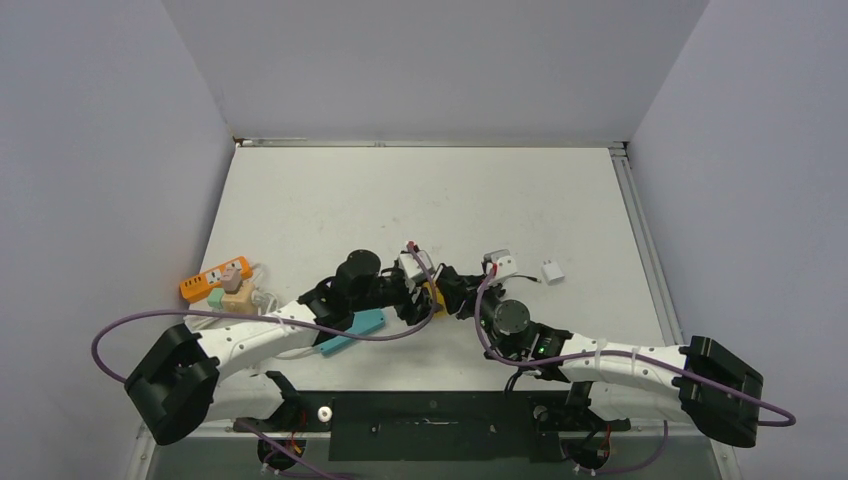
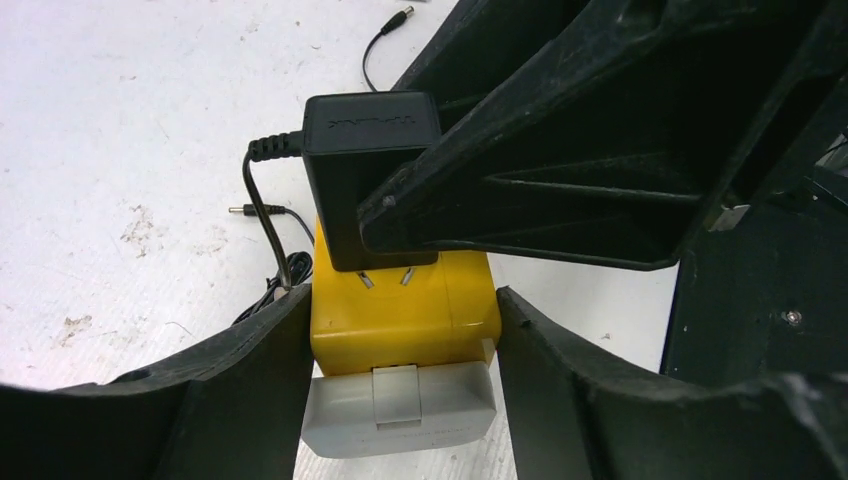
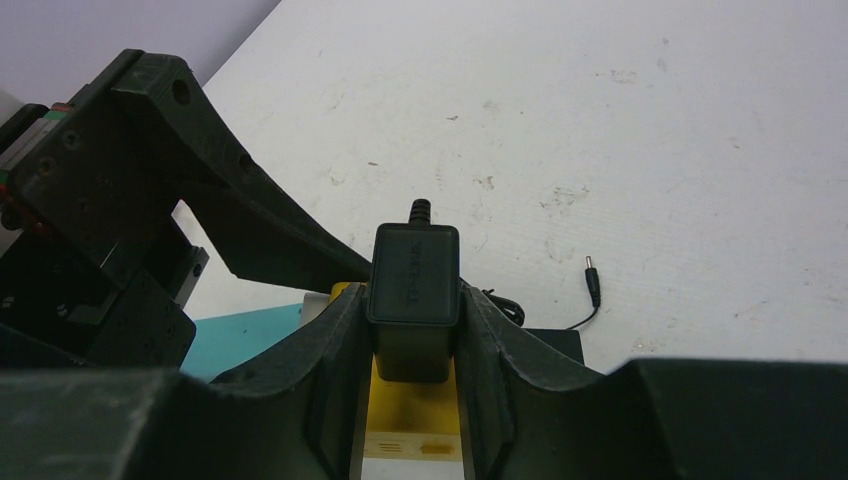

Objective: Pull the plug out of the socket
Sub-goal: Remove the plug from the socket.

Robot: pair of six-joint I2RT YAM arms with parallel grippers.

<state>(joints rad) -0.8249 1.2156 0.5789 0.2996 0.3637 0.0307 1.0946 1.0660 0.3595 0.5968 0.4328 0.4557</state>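
We see a white desk (image 1: 420, 190) closed in on three sides by plain pale grey-lilac walls: one along the far edge (image 1: 430, 65), one on the left (image 1: 100, 150), one on the right (image 1: 750, 150). A thin metal strip (image 1: 430, 144) runs where the far wall meets the desk, and a similar rail (image 1: 640, 240) follows the right edge. Up close, we find the desk scuffed and speckled with small dark marks. The light is even and soft, with faint shadows.

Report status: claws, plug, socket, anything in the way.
Right claw shut on black plug. Left claw flanking yellow socket. Prongs partly exposed. Nothing blocking.
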